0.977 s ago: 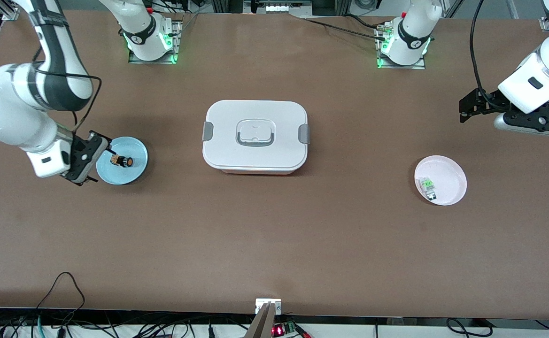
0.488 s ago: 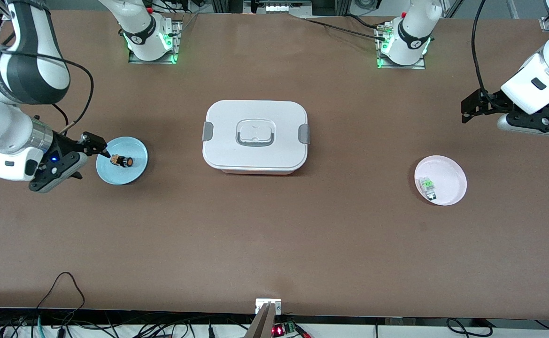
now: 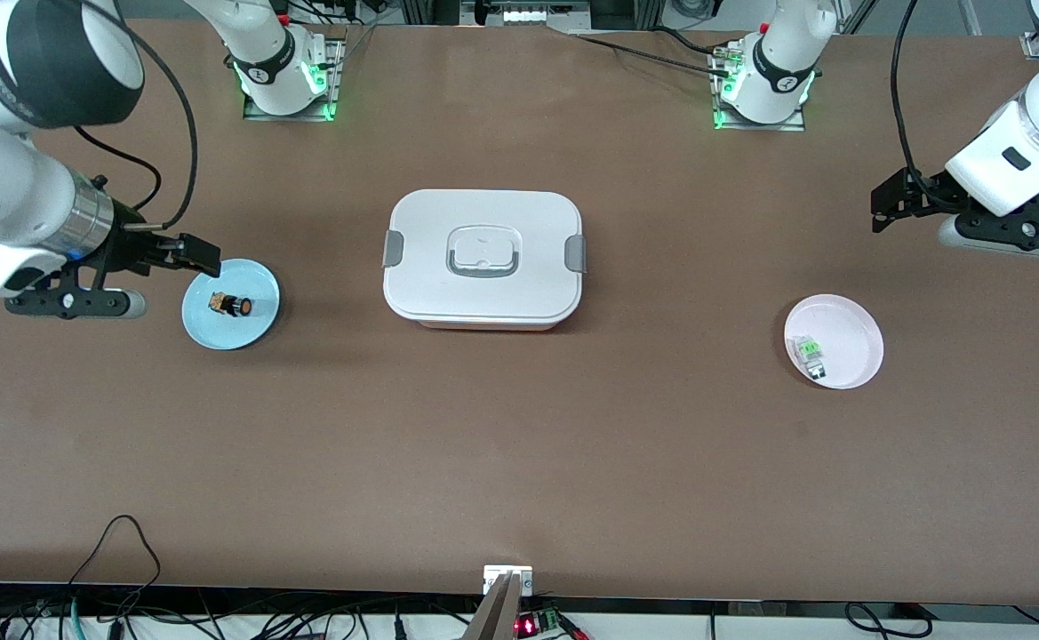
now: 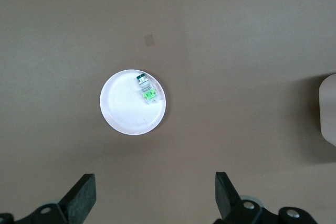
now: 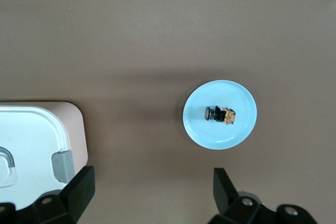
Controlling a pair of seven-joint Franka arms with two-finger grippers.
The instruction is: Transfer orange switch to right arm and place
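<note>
We see the orange switch (image 3: 231,305) lying on its side on the blue plate (image 3: 257,327) toward the right arm's end of the desk (image 3: 519,444), its long axis running roughly along the desk's length, the orange end pointing toward the white lidded box (image 3: 483,258) at the middle. Our right pincer (image 3: 203,256) hangs released and empty high above the desk, well away from the switch and not touching it; in the right wrist view the switch (image 5: 220,114) sits clear of both fingers (image 5: 79,190). Our left pincer (image 3: 883,206) waits, also released and empty, over bare desk toward the left arm's end, near the pink plate (image 3: 857,320) with the clear-and-green component (image 3: 810,353). We judge the right arm far nearer the switch, the left arm well apart from it.
</note>
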